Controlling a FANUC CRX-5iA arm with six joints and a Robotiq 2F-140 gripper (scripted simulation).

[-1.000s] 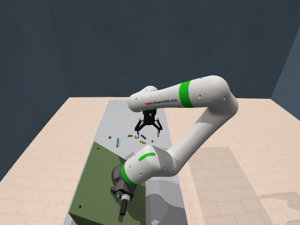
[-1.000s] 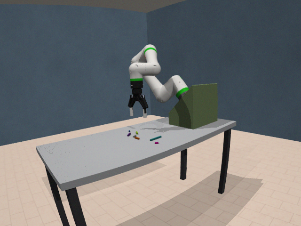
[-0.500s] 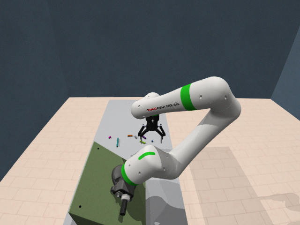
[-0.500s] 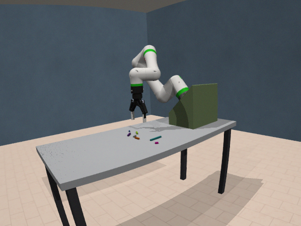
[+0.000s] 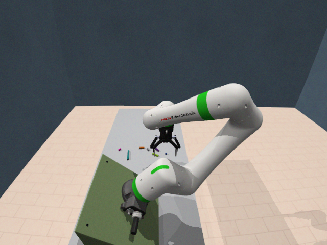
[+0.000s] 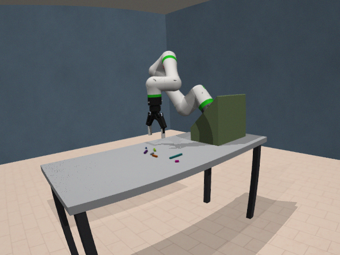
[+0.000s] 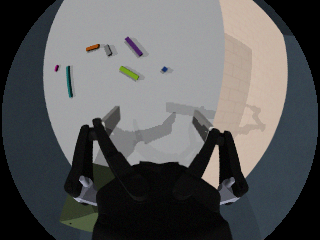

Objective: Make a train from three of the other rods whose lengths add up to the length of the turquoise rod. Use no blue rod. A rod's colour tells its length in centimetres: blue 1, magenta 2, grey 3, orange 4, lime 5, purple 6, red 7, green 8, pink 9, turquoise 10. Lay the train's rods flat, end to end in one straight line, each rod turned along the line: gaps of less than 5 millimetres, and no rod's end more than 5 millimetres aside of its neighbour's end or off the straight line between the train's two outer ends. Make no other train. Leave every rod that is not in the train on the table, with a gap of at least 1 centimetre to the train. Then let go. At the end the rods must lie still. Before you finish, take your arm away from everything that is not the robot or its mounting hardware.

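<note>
Claw agape (empty), blue rod wrist-visible

Seven short rods lie flat and apart mid-counter: turquoise rod longest, magenta rod beside it, orange rod apparently touching grey rod, then purple rod, lime rod, blue rod.

Even, fairly bright light from above; soft grey shadows of the arm fall on the worktop and floor; no glare; the wrist view is a dark-rimmed circle, bent at its edges, coarse and slightly blurred; the rods are tiny, soft-edged specks.
</note>
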